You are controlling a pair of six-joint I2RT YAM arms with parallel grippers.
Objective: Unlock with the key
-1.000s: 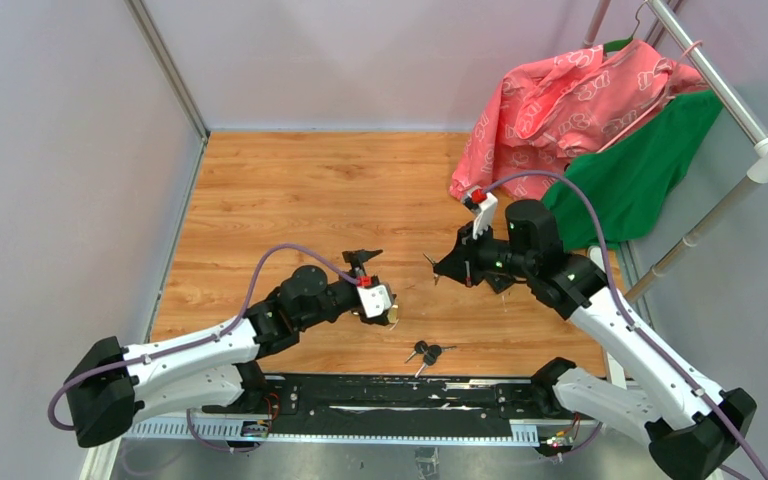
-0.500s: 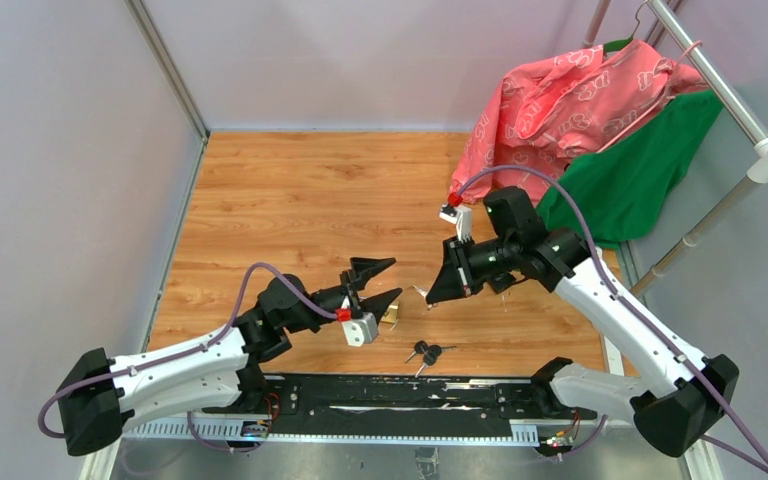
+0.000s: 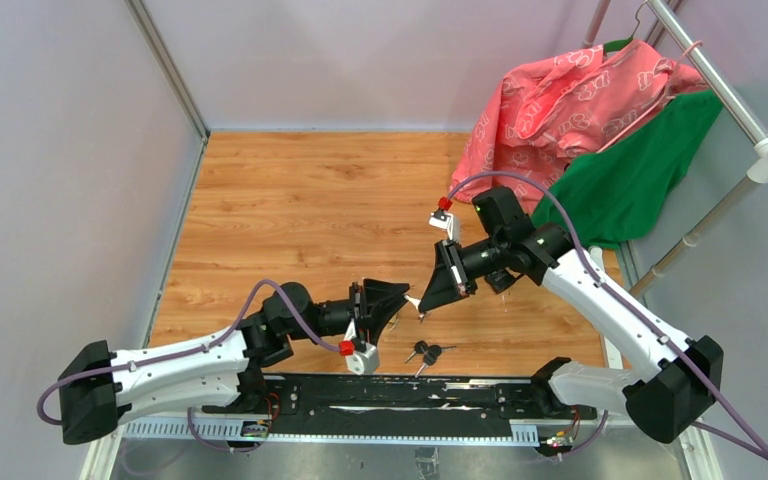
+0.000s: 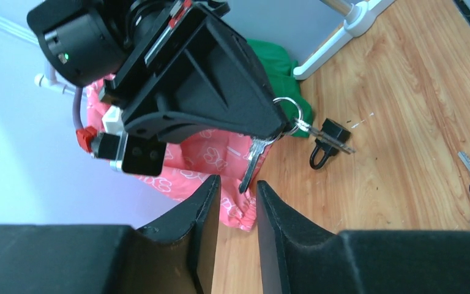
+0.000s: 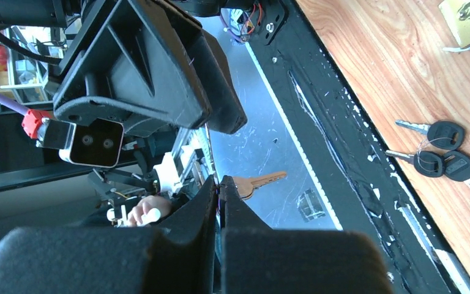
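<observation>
Key (image 5: pixel 260 182) sat pinched in my right pincer (image 5: pixel 219 184), which was clamped tight on its head with the blade poking out, held in the air between my two arms. My left pincer (image 4: pixel 238 184) faced it with the jaws only a narrow slit apart and the tip of the key's blade between them. A brass padlock (image 5: pixel 468 13) lay on the tabletop (image 3: pixel 290 200), gripped by neither pincer, and a bunch of spare keys (image 3: pixel 425 352) lay near the front edge. By my reckoning the key was picked up; steadying the padlock, inserting the blade and turning it all remained
</observation>
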